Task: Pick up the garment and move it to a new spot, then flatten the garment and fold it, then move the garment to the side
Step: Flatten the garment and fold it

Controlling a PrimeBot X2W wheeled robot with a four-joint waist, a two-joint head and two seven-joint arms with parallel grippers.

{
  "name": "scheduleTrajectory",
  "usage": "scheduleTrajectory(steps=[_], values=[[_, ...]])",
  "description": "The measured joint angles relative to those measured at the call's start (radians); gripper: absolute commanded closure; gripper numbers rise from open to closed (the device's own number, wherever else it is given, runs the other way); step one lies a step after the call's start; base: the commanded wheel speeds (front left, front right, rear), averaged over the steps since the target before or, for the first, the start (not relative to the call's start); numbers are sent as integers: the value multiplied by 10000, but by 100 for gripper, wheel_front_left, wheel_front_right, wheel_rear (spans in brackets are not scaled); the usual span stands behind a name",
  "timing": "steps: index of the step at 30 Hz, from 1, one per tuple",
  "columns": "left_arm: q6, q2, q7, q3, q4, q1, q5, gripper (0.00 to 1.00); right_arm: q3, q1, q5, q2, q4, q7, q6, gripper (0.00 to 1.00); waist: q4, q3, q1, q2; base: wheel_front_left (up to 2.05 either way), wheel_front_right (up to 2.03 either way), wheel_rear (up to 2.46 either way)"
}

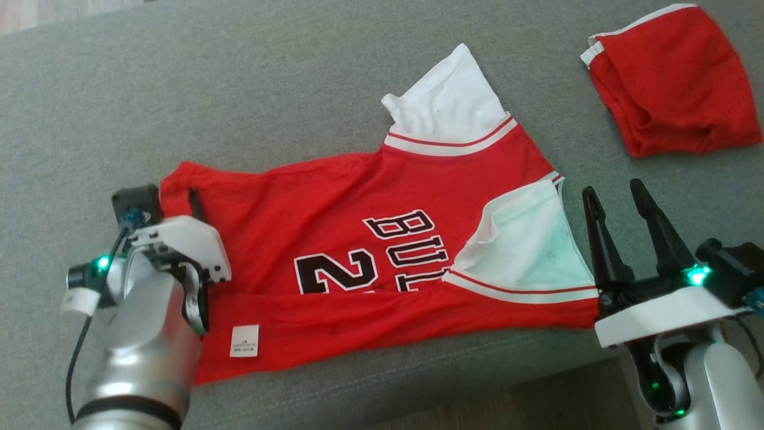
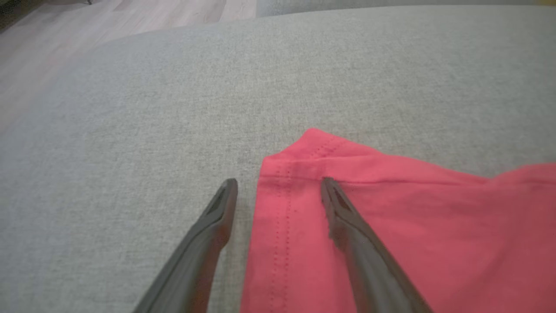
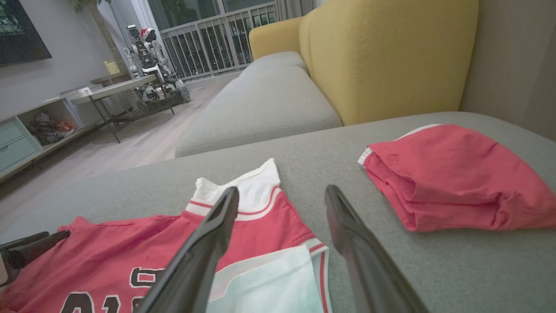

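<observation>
Left tool (image 2: 279, 181) with tapered fingers (image 2: 347, 226) straddles stitched red jersey (image 2: 391, 226) hem.

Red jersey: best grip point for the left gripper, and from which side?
Probably the far hem corner of the red jersey, approached from its left edge. The hem lies flat there, and the left gripper straddles that edge, jaws open, one finger over cloth, one over the cushion.

2x garments (image 1: 358, 251) (image 1: 674, 89), 2x hands (image 2: 278, 182) (image 1: 612, 187)

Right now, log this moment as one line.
jersey: spread on sofa cushion, near edge folded over | left gripper: open astride hem corner | right gripper: open beside sleeve
</observation>
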Motion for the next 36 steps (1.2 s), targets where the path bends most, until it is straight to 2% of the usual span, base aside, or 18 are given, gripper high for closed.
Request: scheduleTrajectory(steps=[7, 8, 9, 11, 16, 20, 24, 30, 36], values=[[-224, -10, -163, -31, 754, -570, -79, 0, 188, -152, 10, -25, 188, -44, 0, 0, -13, 115, 0, 0, 0, 0, 0], [-301, -13, -171, -58, 855, -630, -84, 34, 215, -168, 10, -25, 209, -52, 0, 0, -5, 135, 0, 0, 0, 0, 0], [-349, -25, -169, -94, 997, -717, -105, 100, 215, -171, 10, -25, 226, -75, 0, 0, 11, 150, 0, 0, 0, 0, 0], [-493, -86, -171, -113, 1141, -870, -186, 100, 207, -171, 10, -25, 261, -90, 0, 0, 62, 150, 0, 0, 0, 0, 0], [-500, -247, -299, -84, 951, -945, -251, 100, 88, -176, 73, -71, 284, -117, 0, 0, 339, 137, 0, 0, 0, 0, 0], [-508, -403, -334, -128, -236, -759, -249, 100, -86, -352, 128, -336, 284, 96, 0, 0, 712, 85, 0, 0, 0, 0, 0], [-518, -573, -337, -201, -1615, -196, -251, 100, -171, -1395, 558, -518, 499, 828, 0, 0, 1189, 74, 0, 0, 0, 0, 0], [-568, -591, -345, -897, -2487, 785, -485, 100, -267, -3428, 880, -828, 2240, 2096, 0, 0, 1985, 135, 0, 0, 0, 0, 0], [-328, -589, -347, -2169, -3168, 845, -1482, 100, -1129, -5397, 752, -1051, 5484, 3536, -2, 0, 2613, 332, 0, 0, 0, 0, 0]])
